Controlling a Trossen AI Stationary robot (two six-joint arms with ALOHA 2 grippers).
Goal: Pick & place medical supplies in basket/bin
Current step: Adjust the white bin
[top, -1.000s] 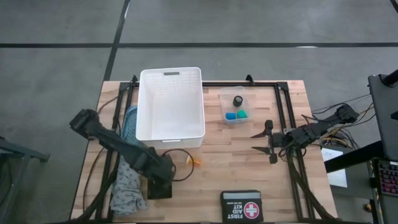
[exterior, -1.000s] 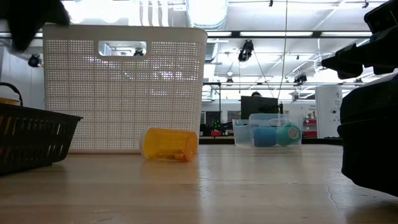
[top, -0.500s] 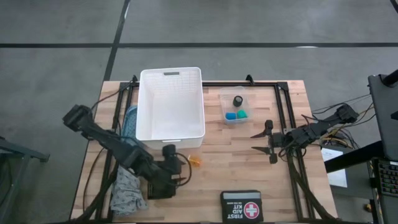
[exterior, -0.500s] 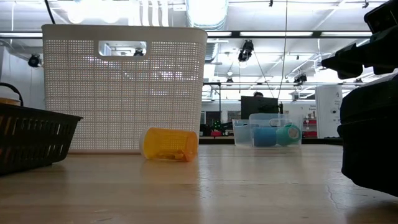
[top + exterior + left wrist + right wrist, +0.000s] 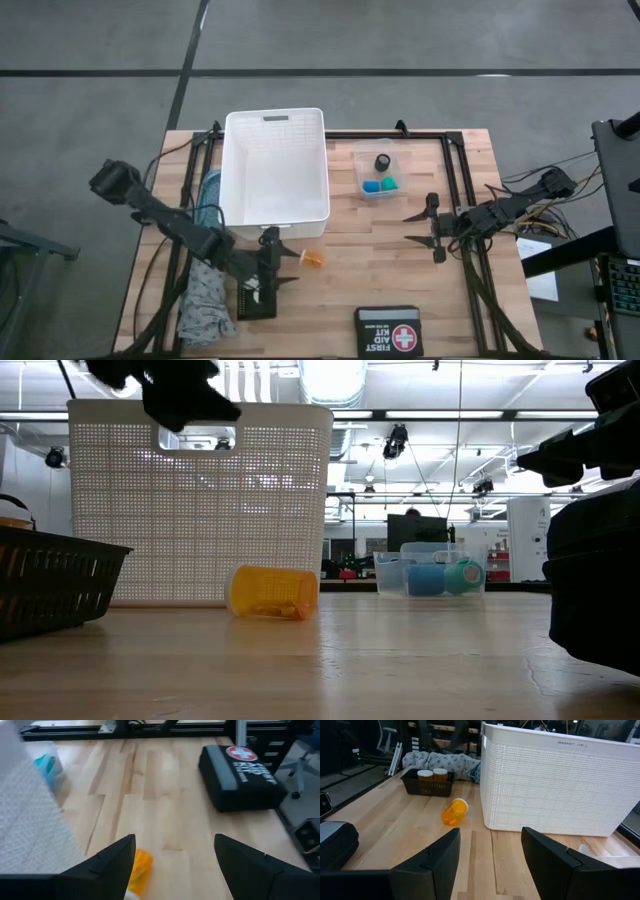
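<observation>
Where it lies sideways, the orange pill bottle looks translucent.

Your left arm reaches in from the left edge of the surface, stretched diagonally toward its near middle, elbow low and wrist forward. Its left pincer hangs above the boards with both fingers spread apart and nothing between them; one dark fingertip shows clearly past the wrist. Your right arm waits at the right side, folded back toward the edge, its right pincer pointing inward with the fingers parted and empty, hovering level.
</observation>
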